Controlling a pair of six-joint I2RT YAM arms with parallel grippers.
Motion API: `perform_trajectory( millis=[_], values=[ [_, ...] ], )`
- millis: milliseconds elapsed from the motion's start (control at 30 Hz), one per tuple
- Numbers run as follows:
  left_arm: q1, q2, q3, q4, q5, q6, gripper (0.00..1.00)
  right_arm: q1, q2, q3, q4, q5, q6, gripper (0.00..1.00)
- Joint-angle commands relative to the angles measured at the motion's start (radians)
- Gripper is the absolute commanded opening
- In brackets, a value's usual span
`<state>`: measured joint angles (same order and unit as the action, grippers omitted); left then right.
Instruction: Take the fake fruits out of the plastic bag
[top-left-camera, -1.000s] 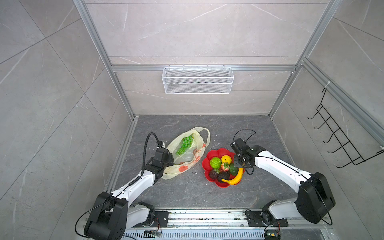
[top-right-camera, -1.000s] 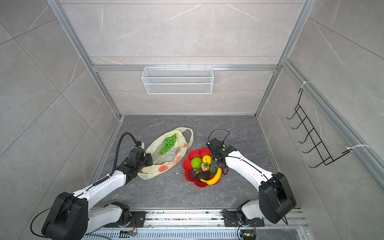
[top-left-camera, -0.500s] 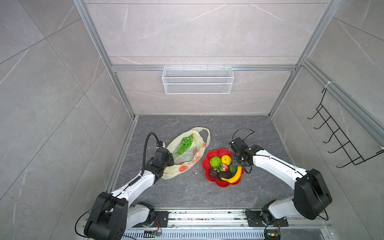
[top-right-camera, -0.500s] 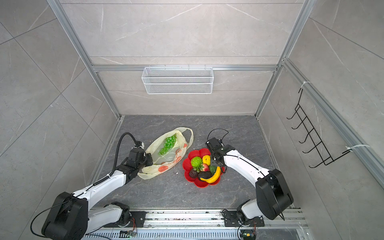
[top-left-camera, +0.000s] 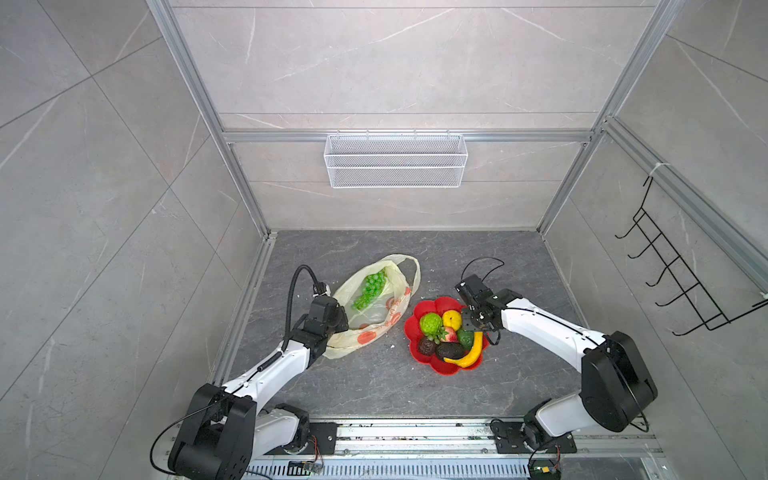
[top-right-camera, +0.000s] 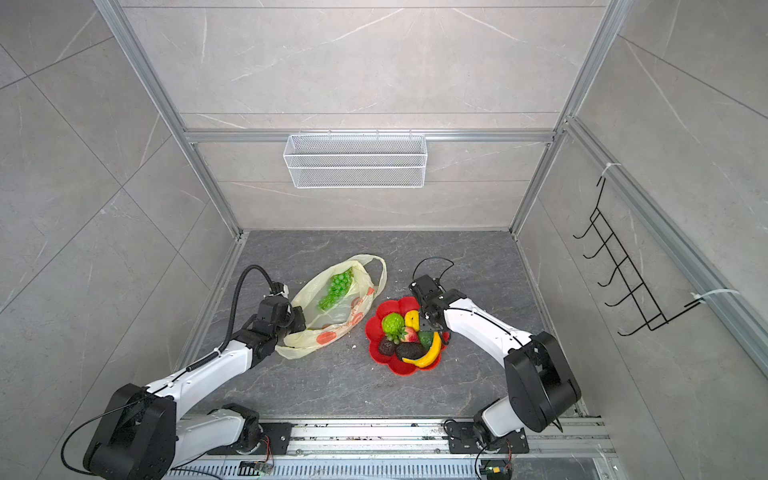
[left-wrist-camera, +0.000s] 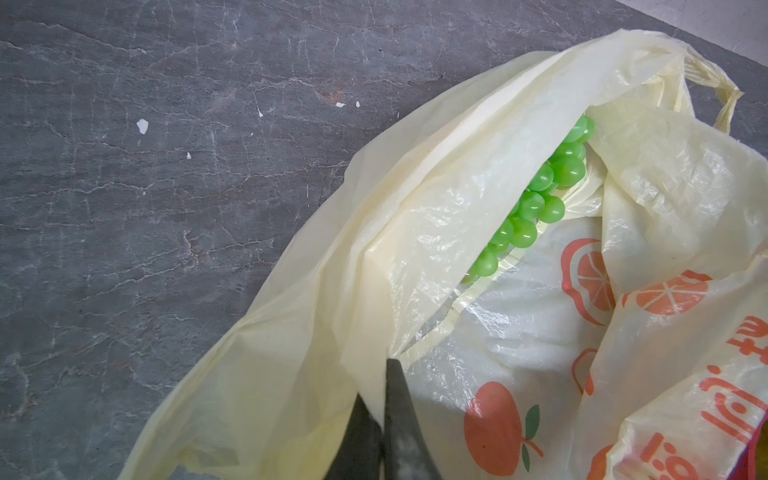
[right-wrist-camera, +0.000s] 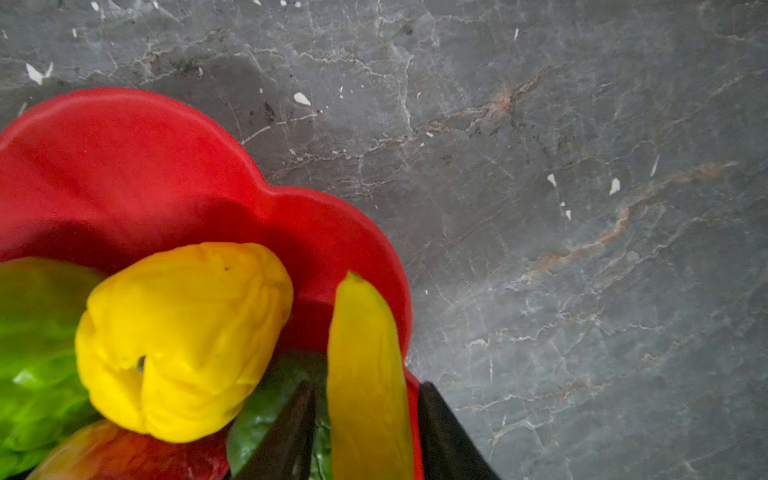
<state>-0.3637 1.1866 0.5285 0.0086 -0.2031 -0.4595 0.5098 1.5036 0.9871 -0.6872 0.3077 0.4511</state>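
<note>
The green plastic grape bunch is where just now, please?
In a top view, the grape bunch lies inside the cream plastic bag, left of the red flower-shaped plate.

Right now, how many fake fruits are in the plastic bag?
1: the green grape bunch lies inside the plastic bag, toward its handle end. Nothing else shows through the film, but the crumpled folds could hide a small one.

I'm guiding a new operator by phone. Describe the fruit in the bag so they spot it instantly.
On the stone floor, left of the red flower-shaped plate, lies a cream plastic bag with orange prints. In its open mouth sits the grape bunch: small translucent green beads, the only fruit off the plate.
</note>
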Motion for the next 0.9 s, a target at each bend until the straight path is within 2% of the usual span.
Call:
perform_trajectory(
  millis=[0,267,667,867],
  values=[
    [0.006,0.008,0.000,0.037,0.006,0.021,0.03,-0.004,0.007,0.009,0.002,0.000,-0.011,0.46],
    [0.005,0.010,0.002,0.037,0.008,0.022,0.03,-0.004,0.031,0.016,0.009,-0.020,-0.019,0.47],
    [0.005,0.010,0.001,0.036,0.005,0.024,0.04,-0.003,0.090,0.049,0.037,-0.053,-0.037,0.42],
    [0.005,0.011,0.003,0.037,0.005,0.023,0.04,-0.004,0.068,0.055,0.013,-0.042,-0.034,0.48]
  ],
)
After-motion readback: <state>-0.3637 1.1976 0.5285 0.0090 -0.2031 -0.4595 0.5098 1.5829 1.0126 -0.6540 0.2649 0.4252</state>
